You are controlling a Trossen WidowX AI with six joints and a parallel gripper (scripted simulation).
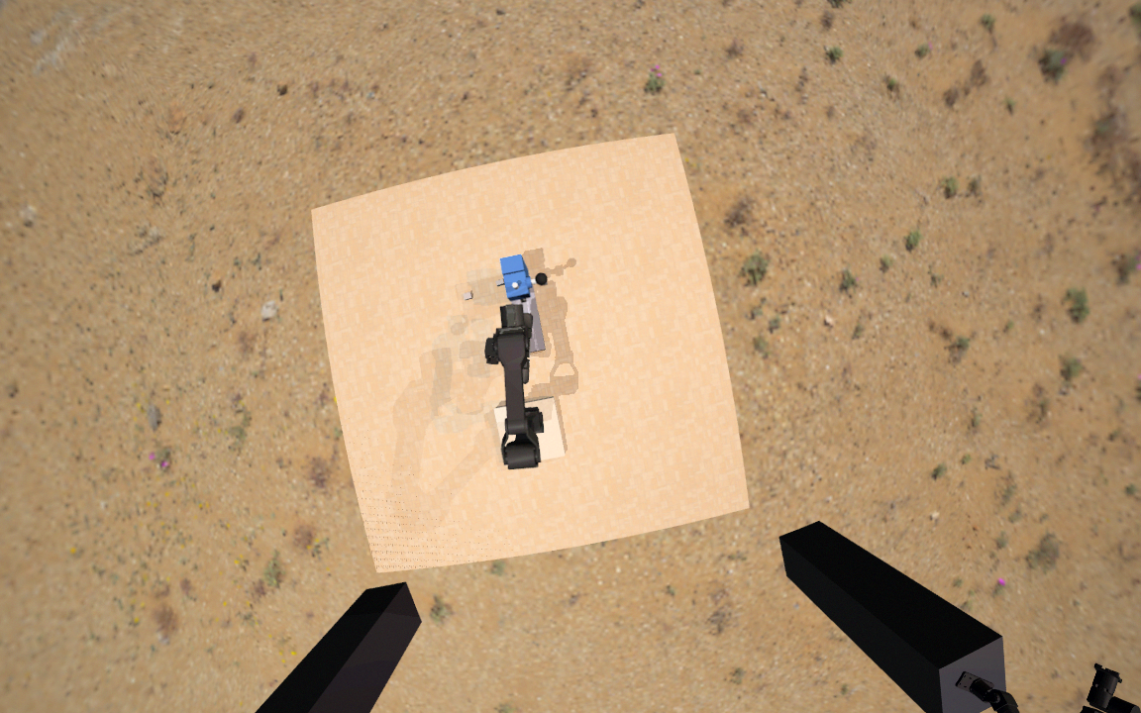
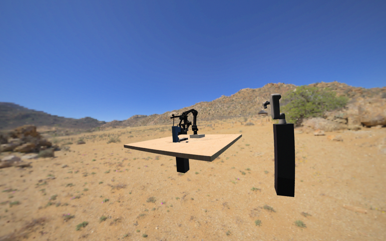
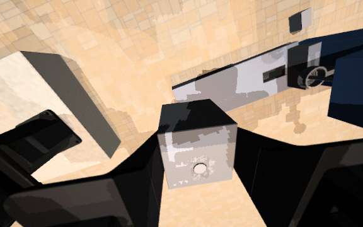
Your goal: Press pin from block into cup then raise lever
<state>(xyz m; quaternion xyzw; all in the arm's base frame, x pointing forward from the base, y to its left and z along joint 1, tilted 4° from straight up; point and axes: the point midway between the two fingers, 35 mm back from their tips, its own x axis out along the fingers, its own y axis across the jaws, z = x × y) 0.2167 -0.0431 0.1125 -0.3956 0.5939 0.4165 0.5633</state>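
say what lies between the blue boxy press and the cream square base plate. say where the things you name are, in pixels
The long grey press bed (image 1: pixel 538 332) (image 2: pixel 183 139) (image 3: pixel 247 79), partly hidden by the black jointed arm (image 1: pixel 514 381) (image 2: pixel 194 112) (image 3: pixel 40 139), as the top view shows.

The bench (image 1: pixel 646 355) (image 2: pixel 158 144) (image 3: pixel 137 19) is brightly lit by hard sunlight from above. Sharp-edged shadows are cast on both sides of the press (image 1: pixel 514 275) (image 2: pixel 175 134) (image 3: pixel 356 82). In the top view, the bench edges are bowed by lens distortion. In the exterior view, the desert is softly blurred and dark parts lose detail. Jagged shadow borders are shown in the wrist view.
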